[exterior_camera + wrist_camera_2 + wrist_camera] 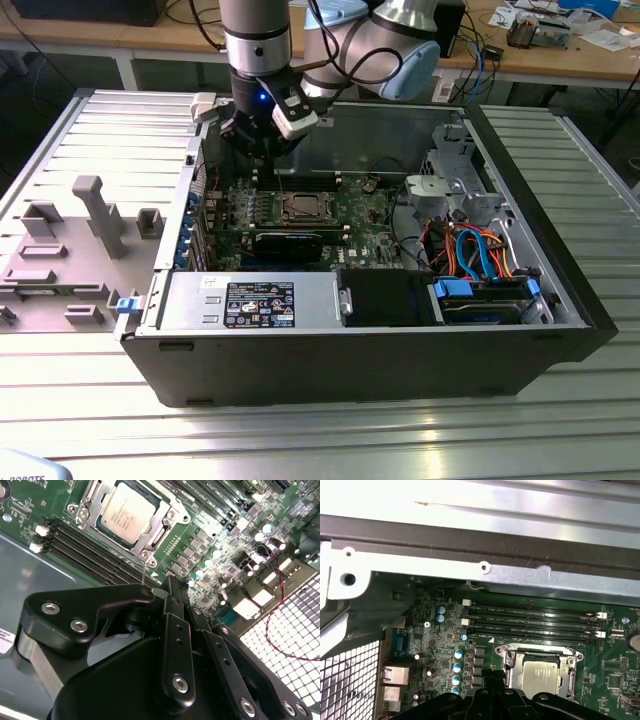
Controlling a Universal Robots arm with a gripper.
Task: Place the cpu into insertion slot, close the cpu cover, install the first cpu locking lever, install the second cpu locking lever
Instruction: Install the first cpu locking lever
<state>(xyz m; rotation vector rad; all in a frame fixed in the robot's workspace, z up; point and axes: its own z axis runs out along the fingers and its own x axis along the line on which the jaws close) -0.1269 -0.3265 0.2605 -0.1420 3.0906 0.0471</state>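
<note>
The cpu [127, 512] lies flat in the insertion slot [81, 511], silver top up. The cpu cover [166, 519] is folded down around it as a silver frame. A thin wire locking lever [143, 572] stands up from the socket's corner, right beside my fingertips; I cannot tell whether it touches them. My gripper [170, 586] hangs just off the socket's edge with its black fingers drawn together and nothing seen between them. In the exterior view the gripper [262, 160] is above the board, behind and left of the cpu [300, 207]. The first wrist view shows the cpu [540, 676] under its cover [568, 672].
Long memory slots [530, 620] run beside the socket towards the case wall [470, 545]. A black card [288, 245], a power supply [250, 300] and a drive cage with cables [470, 250] crowd the case. A grey fixture [90, 230] sits at the exterior view's left.
</note>
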